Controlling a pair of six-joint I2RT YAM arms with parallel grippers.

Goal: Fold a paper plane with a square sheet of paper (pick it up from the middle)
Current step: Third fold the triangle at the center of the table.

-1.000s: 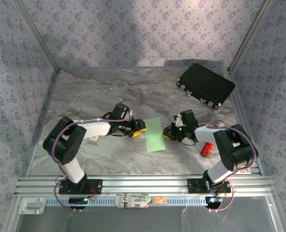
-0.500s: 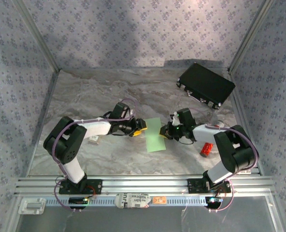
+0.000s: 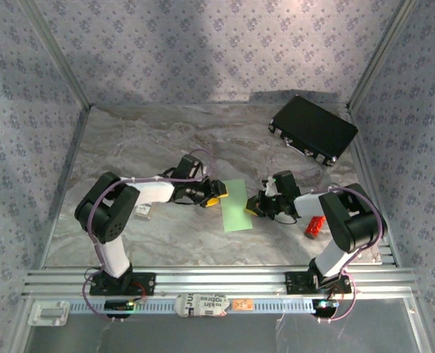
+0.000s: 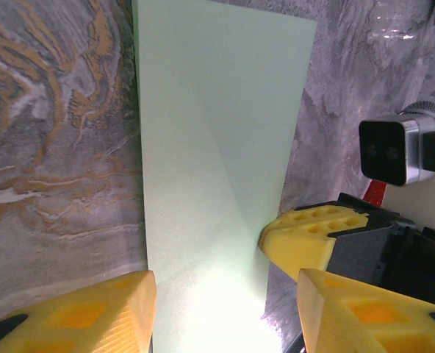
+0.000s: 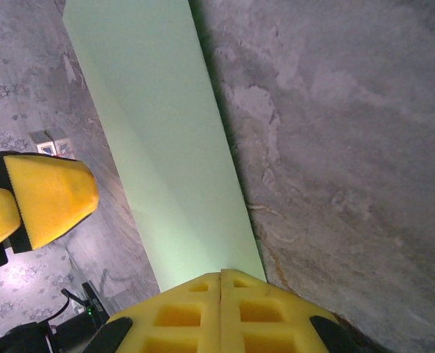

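Sheet (image 3: 236, 206): pale green paper, matt and smooth. It lies flat as 1 narrow rectangle at the centre of the top view, both ends square-cut. The left wrist view shows a faint diagonal crease across it. Long axis runs near vertical in the top frame.

Table (image 3: 129, 147): grey marbled, glossy.

Left gripper (image 3: 216, 194): at the sheet's left edge. Its 2 yellow cell-moulded pads (image 4: 78, 312) are spread apart with the sheet between them, nothing clamped.

Right gripper (image 3: 256, 204): at the sheet's right edge, pads pressed together, tips at the paper's edge. Cannot tell whether paper is nipped.

Black case (image 3: 313, 129) upper right; red cylinder (image 3: 315, 226) lower right.
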